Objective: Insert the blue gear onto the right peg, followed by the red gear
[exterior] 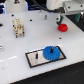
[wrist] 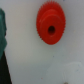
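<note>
Blue gear (exterior: 50,52) sits on the black base (exterior: 34,58), red gear (exterior: 62,27) well apart

Robot body only partly in frame, upper right of exterior view: white glossy rounded arm housing (exterior: 60,5), smooth shell, light grey shading underneath. Below it a light grey blocky end section with teal-green fingers, the pincer (exterior: 60,20), at upper right of the frame; edges blurred, finger shape not resolvable. Black cable across the top of exterior view into the arm; no markings legible at this resolution. Second white rounded bulk with a dark band at upper left of exterior view; cannot tell if it belongs to the arm. Wrist view: one dark teal-black strip (wrist: 2,30) along the left edge of the frame, matte, heavily blurred, probably a pincer finger; no detail readable.
</note>
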{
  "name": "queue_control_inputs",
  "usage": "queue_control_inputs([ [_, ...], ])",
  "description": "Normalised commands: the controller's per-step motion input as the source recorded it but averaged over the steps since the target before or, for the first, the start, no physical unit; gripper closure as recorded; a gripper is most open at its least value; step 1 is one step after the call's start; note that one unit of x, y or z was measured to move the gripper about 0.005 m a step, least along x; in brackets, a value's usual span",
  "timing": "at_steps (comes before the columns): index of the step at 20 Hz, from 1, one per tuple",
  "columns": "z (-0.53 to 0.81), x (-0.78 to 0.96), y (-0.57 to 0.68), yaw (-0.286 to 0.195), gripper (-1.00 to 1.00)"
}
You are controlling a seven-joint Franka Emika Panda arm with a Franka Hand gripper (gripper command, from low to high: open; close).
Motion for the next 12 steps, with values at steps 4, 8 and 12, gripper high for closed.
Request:
queue_control_inputs([
  [4, -0.4, -0.2, -0.02, 0.0, -1.0],
  [8, -0.39, -0.33, -0.12, 0.0, -1.0],
  [12, -0.28, -0.5, -0.24, 0.0, -1.0],
])
